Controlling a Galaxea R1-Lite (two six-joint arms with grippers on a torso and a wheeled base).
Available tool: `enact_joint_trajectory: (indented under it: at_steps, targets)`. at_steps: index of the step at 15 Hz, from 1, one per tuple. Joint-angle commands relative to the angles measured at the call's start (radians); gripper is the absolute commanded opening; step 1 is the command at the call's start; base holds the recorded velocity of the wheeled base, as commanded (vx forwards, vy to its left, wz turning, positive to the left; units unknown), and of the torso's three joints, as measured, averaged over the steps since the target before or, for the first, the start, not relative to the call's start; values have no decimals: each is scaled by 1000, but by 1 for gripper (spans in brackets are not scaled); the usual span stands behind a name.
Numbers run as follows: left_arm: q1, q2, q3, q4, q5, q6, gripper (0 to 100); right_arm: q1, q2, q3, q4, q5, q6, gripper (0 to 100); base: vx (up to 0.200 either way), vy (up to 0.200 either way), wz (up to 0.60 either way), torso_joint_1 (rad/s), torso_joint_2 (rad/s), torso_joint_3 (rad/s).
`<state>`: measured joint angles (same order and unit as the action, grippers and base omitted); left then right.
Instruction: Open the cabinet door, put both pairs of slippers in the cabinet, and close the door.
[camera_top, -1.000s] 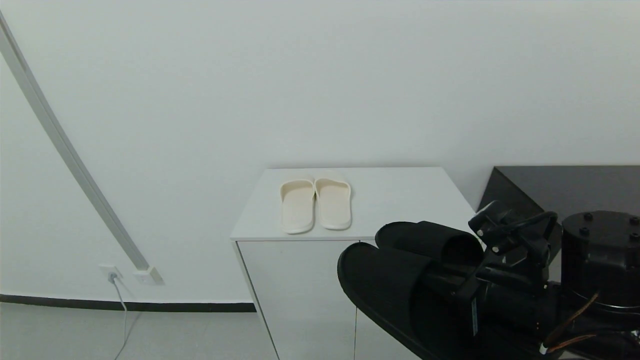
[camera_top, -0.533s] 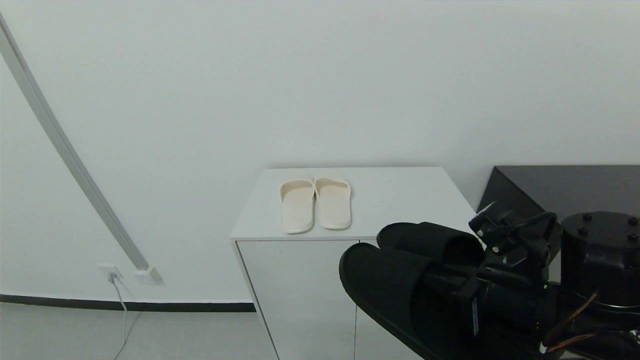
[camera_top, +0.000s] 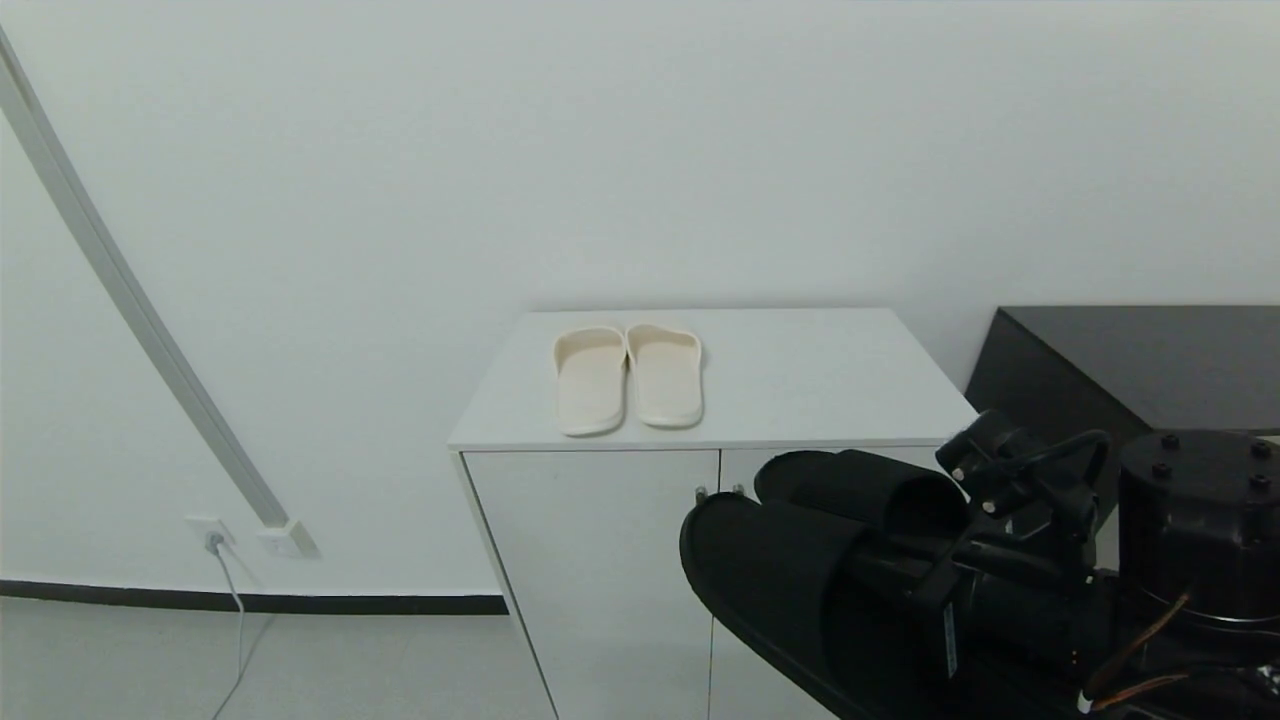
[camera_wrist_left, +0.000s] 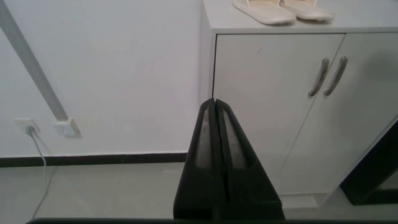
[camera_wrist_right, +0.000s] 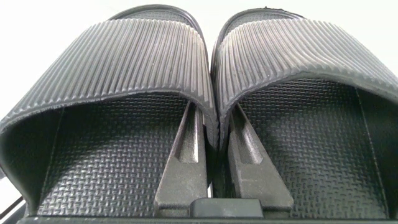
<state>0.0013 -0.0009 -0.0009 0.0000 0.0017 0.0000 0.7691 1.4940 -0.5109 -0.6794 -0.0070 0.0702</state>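
A white cabinet (camera_top: 600, 560) stands against the wall with both doors shut. Its two handles (camera_wrist_left: 319, 76) sit side by side at the doors' meeting edge. A cream pair of slippers (camera_top: 627, 377) lies on the cabinet top (camera_top: 820, 380), toes toward the wall. My right gripper (camera_wrist_right: 211, 118) holds a black pair of slippers (camera_top: 800, 560) in front of the right door. One finger is inside each slipper, pinching their touching straps (camera_wrist_right: 213, 74). Lower and to the left of the cabinet, my left gripper (camera_wrist_left: 215, 107) is shut with nothing in it.
A dark low piece of furniture (camera_top: 1150, 360) stands right of the cabinet. A grey cable duct (camera_top: 130, 290) slants down the wall to a socket with a plugged cord (camera_top: 210, 540). Bare grey floor (camera_top: 300, 660) lies left of the cabinet.
The whole head picture has shifted: the cabinet now sits higher in it and its handles have come into sight. The black slippers stay in my right gripper.
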Motion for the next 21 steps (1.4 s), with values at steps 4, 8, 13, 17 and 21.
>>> enact_joint_trajectory:
  at_steps: [4,8,13,17,21]
  targets:
    - [0,1,-1,0,-3,2,0,1,5,2,0,-1,0,0,0,0,0,-229,535,306]
    - [0,1,-1,0,-2,0,100,1,8,3,0,1,0,0,0,0,0,-217,536,321]
    - [0,1,-1,0,-2,0,100,1,12,12,0,1,0,0,0,0,0,-193,513,321]
    - [0,1,-1,0,-2,0,100,1,11,23,-2,1,-1,0,0,0,0,-167,487,323]
    - [0,1,-1,0,-2,0,100,1,9,48,-14,1,-12,0,0,0,0,-135,477,339]
